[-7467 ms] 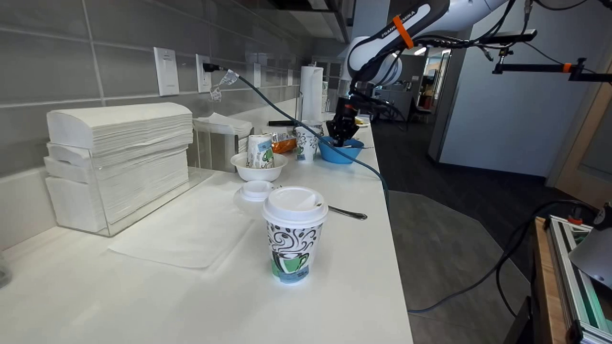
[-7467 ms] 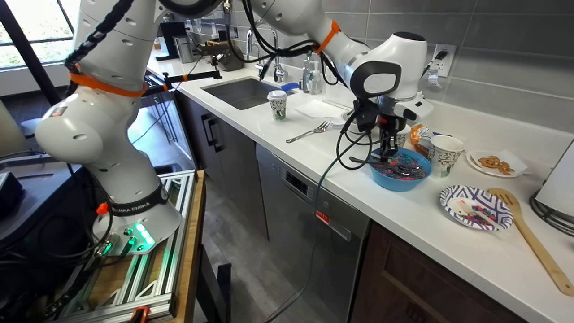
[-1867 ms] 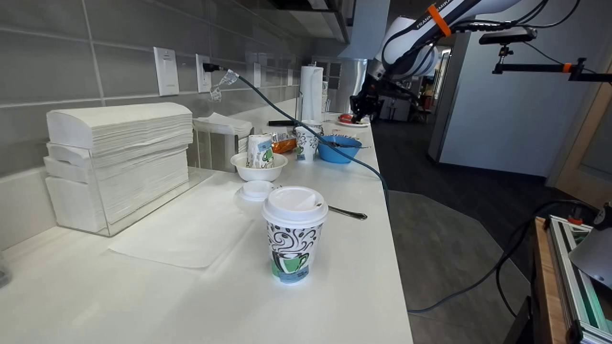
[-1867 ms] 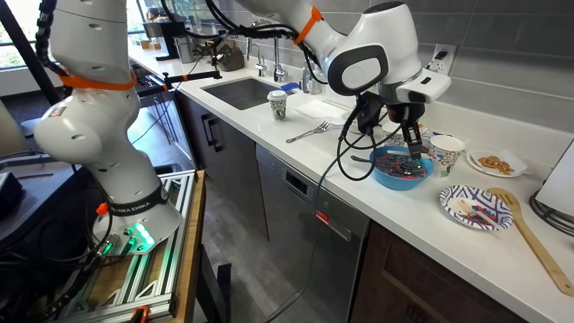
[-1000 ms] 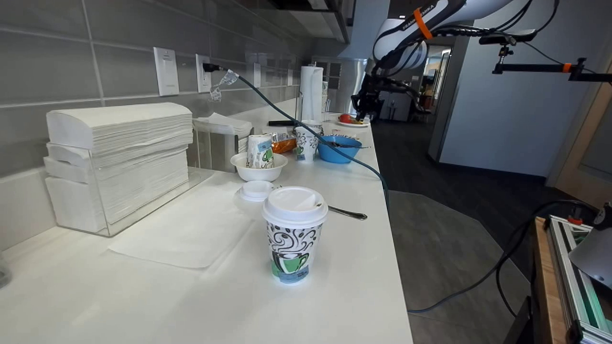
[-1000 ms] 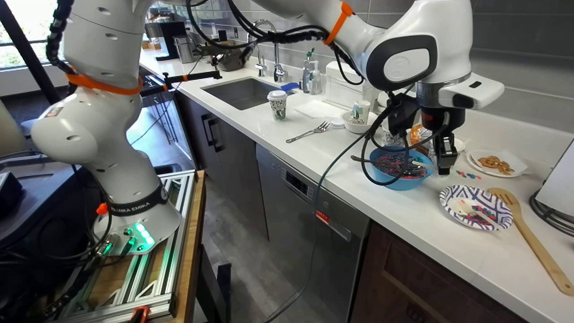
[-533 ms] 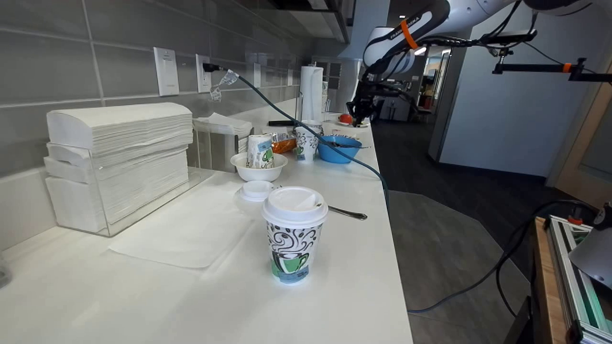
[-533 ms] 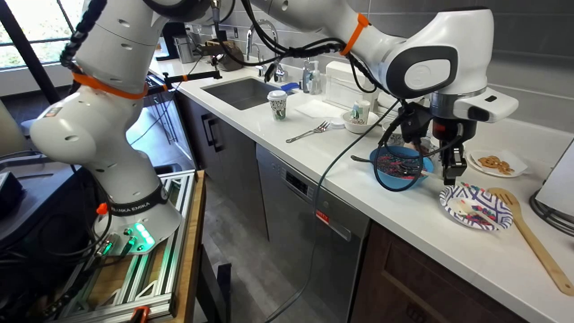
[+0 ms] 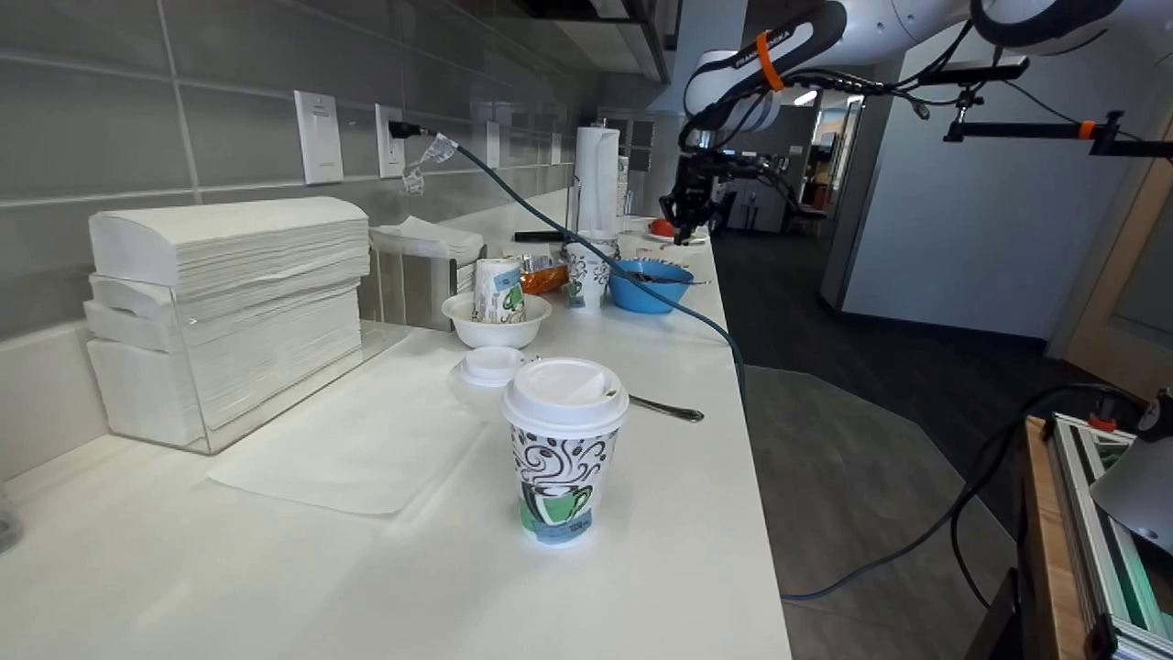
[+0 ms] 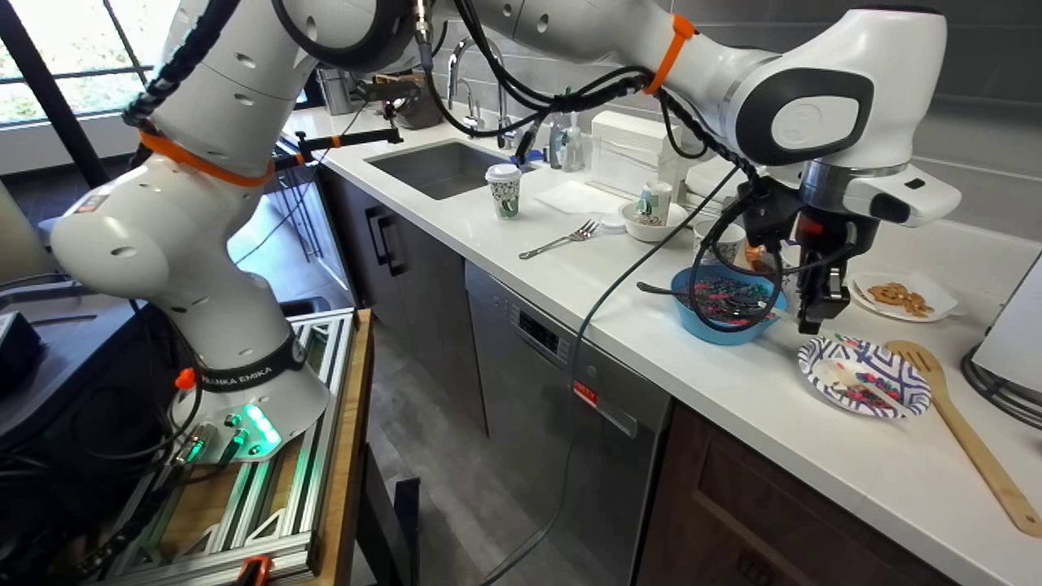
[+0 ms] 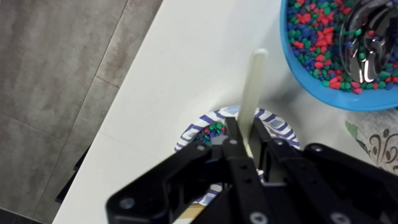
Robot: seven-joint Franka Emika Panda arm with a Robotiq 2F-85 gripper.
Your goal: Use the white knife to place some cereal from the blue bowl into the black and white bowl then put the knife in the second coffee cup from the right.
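My gripper is shut on the white knife (image 11: 255, 81), whose end sticks up past the fingertips (image 11: 244, 127). In an exterior view the gripper (image 10: 816, 319) hangs above the counter between the blue bowl (image 10: 708, 332) and the white-and-dark-patterned bowl (image 10: 822, 387). Coloured bits show just beyond the gripper at the patterned bowl's far rim, apparently on the knife's far end. The blue bowl also shows in the wrist view (image 11: 335, 101) and holds coloured cereal and metal spoons. The patterned bowl holds some cereal and a white utensil. The second cup from the right (image 10: 720, 244) stands behind the blue bowl.
The rightmost cup (image 11: 384, 143) stands beside the blue bowl, mostly hidden behind the gripper in an exterior view. A wooden spatula (image 10: 969, 439) lies beside the patterned bowl. A plate of snacks (image 10: 920, 313) is behind. A lidded cup (image 10: 505, 195) and fork (image 10: 562, 240) lie farther left.
My gripper has lifted out of the blue bowl and moved right, toward the patterned bowl, with the knife. Over the last half second it has shifted only slightly. The bowls have not moved.
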